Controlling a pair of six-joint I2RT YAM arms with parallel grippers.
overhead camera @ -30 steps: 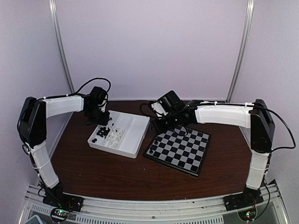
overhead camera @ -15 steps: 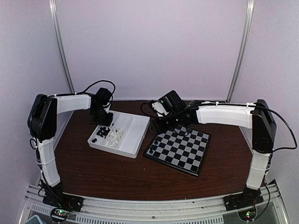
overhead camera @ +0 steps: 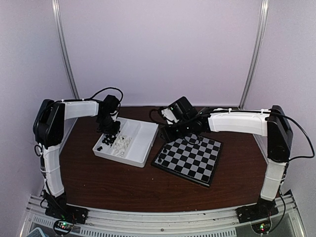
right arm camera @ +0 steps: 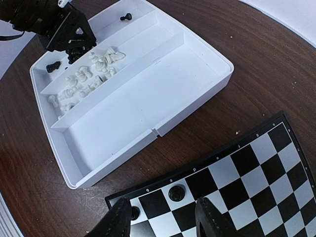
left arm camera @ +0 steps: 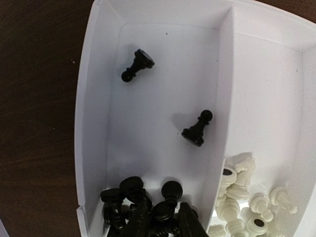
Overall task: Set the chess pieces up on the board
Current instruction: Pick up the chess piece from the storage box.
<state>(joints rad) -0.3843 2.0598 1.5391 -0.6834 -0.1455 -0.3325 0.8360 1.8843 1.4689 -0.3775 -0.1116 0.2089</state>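
Black: two chess pieces [right arm camera: 175, 191] on your board [right arm camera: 224, 173], rest in tray [right arm camera: 148, 103] | left gripper [left arm camera: 164, 219] jaws: cannot tell | right gripper [right arm camera: 164, 217] jaws apart, empty

Tray [overhead camera: 140, 136] sits on the table [overhead camera: 108, 177], left of the board [overhead camera: 190, 158], close beside it but apart. Chess pieces [overhead camera: 114, 141] lie heaped in the tray's two leftmost compartments. Two more pieces [right arm camera: 176, 191] stand in the board's edge row facing the tray.
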